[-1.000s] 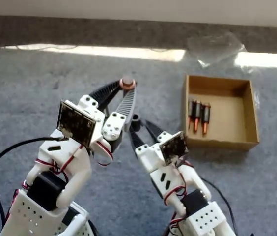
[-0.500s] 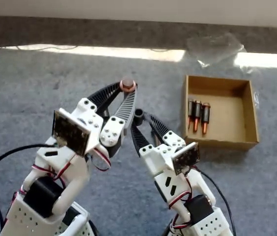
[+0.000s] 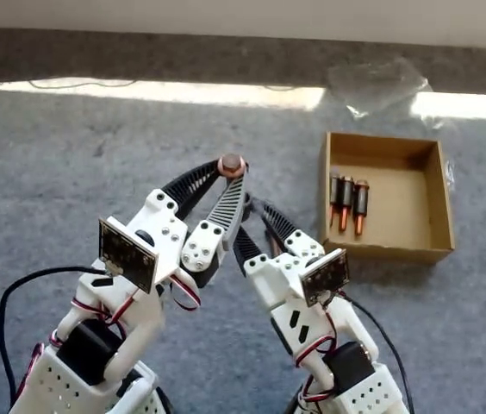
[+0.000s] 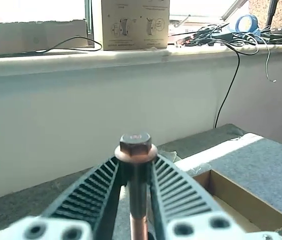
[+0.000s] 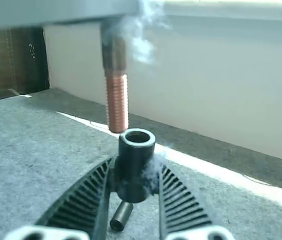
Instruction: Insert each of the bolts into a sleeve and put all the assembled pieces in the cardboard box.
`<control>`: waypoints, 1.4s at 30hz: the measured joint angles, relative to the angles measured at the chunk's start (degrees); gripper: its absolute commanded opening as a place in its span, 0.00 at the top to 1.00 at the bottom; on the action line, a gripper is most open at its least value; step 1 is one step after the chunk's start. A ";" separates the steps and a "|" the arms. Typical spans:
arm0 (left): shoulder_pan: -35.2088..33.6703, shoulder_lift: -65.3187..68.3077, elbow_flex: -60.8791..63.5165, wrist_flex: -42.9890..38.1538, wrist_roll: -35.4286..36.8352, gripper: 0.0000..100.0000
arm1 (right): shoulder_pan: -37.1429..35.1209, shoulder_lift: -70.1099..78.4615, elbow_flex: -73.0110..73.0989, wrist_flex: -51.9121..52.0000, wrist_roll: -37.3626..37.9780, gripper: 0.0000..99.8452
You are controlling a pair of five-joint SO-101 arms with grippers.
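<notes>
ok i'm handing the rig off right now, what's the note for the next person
Left pincer: shut on a bolt, held upright, head up.
Right pincer: shut on a sleeve, upright with its mouth up, right under the bolt's threaded tip. The tip is not yet in.
Done: three assembled pieces lie side by side in the cardboard box.
Left: lower the bolt into the sleeve and put that piece in the box. A loose sleeve lies on the grey surface below the right pincer and needs a bolt too.

Copper bolt (image 4: pixel 136 148), black sleeve (image 5: pixel 135 161), brown cardboard box (image 3: pixel 401 186), 3 black-and-copper assembled pieces (image 3: pixel 346 203), grey flecked table (image 3: pixel 71 155)
</notes>
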 measured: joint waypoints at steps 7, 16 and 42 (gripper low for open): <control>-0.18 0.00 0.00 -0.18 0.26 0.99 | -1.76 0.00 0.00 3.16 0.00 1.00; -0.18 0.00 0.00 -0.18 0.26 0.99 | -1.76 0.00 0.00 3.25 1.67 1.00; -0.18 0.00 2.73 -0.18 0.26 0.99 | -1.76 0.00 0.00 3.25 5.10 1.00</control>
